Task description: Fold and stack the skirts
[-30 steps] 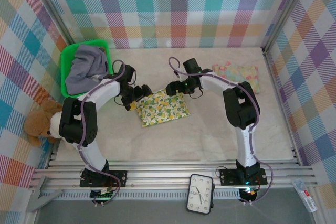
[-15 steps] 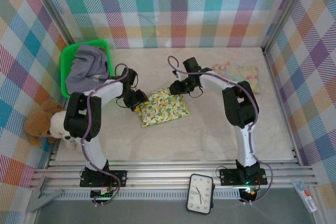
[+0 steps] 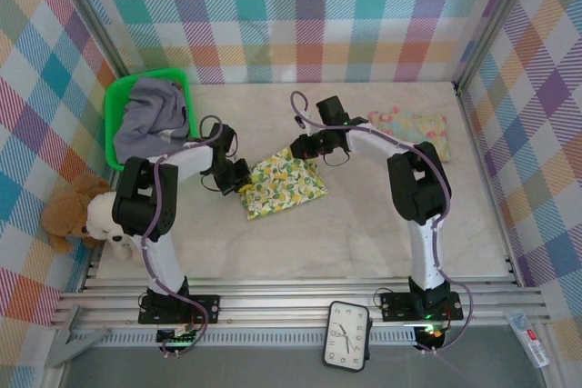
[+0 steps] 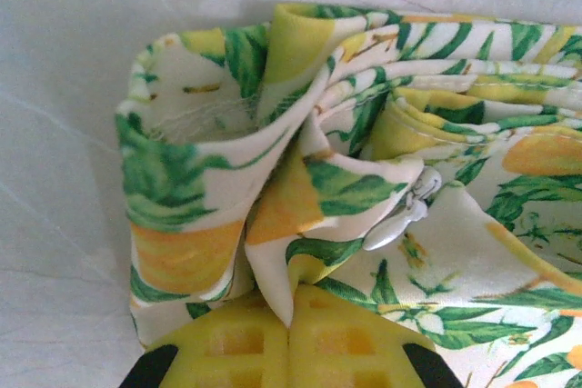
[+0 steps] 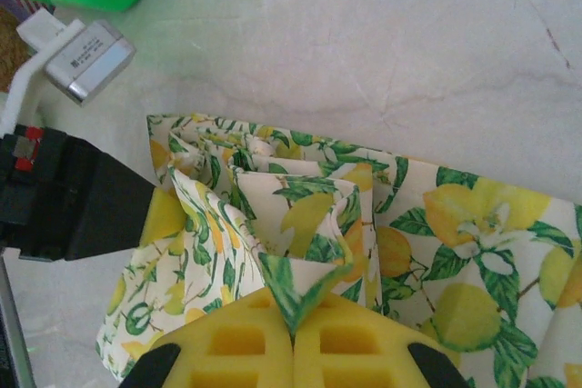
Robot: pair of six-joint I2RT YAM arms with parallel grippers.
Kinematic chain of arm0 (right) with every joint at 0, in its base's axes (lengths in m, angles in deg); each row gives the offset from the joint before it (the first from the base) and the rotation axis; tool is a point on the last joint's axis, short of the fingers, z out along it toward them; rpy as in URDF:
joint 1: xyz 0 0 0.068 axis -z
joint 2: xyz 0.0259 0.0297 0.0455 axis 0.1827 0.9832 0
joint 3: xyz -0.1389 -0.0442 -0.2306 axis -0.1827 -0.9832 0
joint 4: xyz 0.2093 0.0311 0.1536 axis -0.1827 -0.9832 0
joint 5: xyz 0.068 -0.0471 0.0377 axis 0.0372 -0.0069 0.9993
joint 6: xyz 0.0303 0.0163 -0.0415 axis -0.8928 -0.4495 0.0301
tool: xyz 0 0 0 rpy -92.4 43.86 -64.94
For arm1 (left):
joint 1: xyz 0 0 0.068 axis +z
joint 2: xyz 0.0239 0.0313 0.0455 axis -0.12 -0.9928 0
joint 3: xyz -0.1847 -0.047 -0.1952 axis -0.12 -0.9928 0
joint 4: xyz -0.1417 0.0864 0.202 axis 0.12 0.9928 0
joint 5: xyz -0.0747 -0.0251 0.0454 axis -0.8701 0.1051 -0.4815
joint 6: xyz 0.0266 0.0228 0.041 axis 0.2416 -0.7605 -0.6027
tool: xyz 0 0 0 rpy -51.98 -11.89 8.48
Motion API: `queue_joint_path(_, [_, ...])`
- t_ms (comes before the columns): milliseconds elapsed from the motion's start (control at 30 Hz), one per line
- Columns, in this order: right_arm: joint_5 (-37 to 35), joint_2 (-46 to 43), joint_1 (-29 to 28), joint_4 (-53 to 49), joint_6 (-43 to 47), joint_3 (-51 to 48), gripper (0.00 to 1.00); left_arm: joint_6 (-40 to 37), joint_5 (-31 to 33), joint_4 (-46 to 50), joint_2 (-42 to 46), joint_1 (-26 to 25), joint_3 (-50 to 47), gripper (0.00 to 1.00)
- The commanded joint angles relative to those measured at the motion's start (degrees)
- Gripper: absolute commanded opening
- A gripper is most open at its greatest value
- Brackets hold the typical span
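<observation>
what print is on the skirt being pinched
The skirt is white with yellow lemons and green leaves, clearest in the left wrist view.

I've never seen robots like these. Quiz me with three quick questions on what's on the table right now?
1. True or false: the left gripper and the right gripper are each shut on the lemon-print skirt.
2. What lies in the green basket? A a grey skirt; B a pile of plates; C a pair of shoes.
3. Fill in: the folded pastel skirt lies toward the table's far ___ corner, by the robot's own sides.
Key: 1 true; 2 A; 3 right.
</observation>
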Motion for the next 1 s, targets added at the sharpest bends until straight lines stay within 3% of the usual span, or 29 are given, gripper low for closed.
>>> queue_joint_path(0, [-0.43, 3.95, 0.22, 1.98, -1.84, 4.03, 0.03, -1.72, 2.08, -0.06, -0.2, 1.15, -2.83, 0.0])
queue_joint_path(200, [-2.76, 9.7, 0.31, -3.11, -2.07, 11.44, 0.21, -3.06, 2.83, -1.56, -0.29, 1.24, -5.29, 0.0])
queue_joint_path(500, [-22.81, 4.85, 0.48, -16.84, -3.23, 17.2, 0.4, -1.98, 3.77, -1.89, -1.52, 1.5, -5.99, 0.0])
queue_joint_path(567, [-22.65, 3.82, 0.32, -20.23, -3.59, 17.06, 0.37, -1.94, 3.32, -2.46, -1.72, 1.5, -6.28, 0.0])
queue_joint_path(633, [-22.31, 3.81, -0.42, -24.57, -3.68, 18.13, 0.19, -1.94, 3.11, -3.02, -1.81, 1.54, -6.64, 0.0])
queue_joint_path(700, [-22.19, 3.49, -1.45, -25.96, -4.08, 17.64, 0.1, -1.96, 3.21, -3.03, -1.9, 1.59, -6.75, 0.0])
queue_joint_path(967, [-14.49, 6.63, -5.35, -22.41, -8.47, 17.53, 0.01, -2.11, 2.54, -3.38, -2.73, 1.59, -6.88, 0.0])
